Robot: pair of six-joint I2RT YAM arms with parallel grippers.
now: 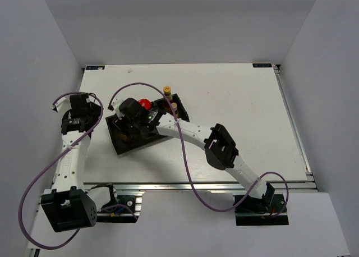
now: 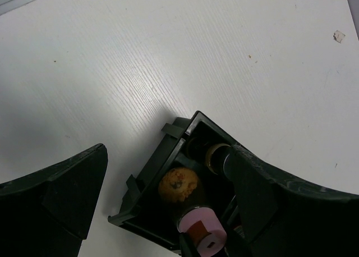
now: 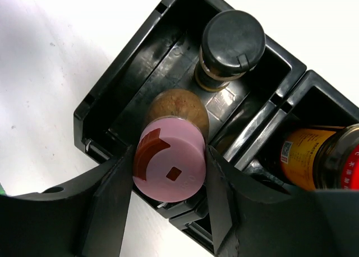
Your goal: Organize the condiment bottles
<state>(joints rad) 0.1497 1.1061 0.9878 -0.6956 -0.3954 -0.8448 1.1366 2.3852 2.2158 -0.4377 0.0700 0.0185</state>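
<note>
Right-wrist view: the right gripper [image 3: 168, 156] pinches the pink, flat-lidded plastic cap of the brown-bodied pink-capped jar [image 3: 168, 170]. One black finger lies against each side of the cap, and no gap can be seen. The jar sits within the end compartment of the black moulded-plastic three-compartment tray [image 3: 123, 60]. Its long axis runs from the cap, nearest the wrist, down and away toward the compartment floor, and the body shows slightly off-centre toward the upright glass jar with a dark round cap [image 3: 233, 41] in the same compartment. An orange-labelled, red-lidded jar [image 3: 314, 159] occupies the adjoining compartment. Left-wrist view: the left gripper [image 2: 168, 149] is spread wide and holds nothing, off the tray's corner over the white table [image 2: 168, 55]. Any release or straightening therefore appears to fall to the right arm, acting along the jar's axis.
</note>
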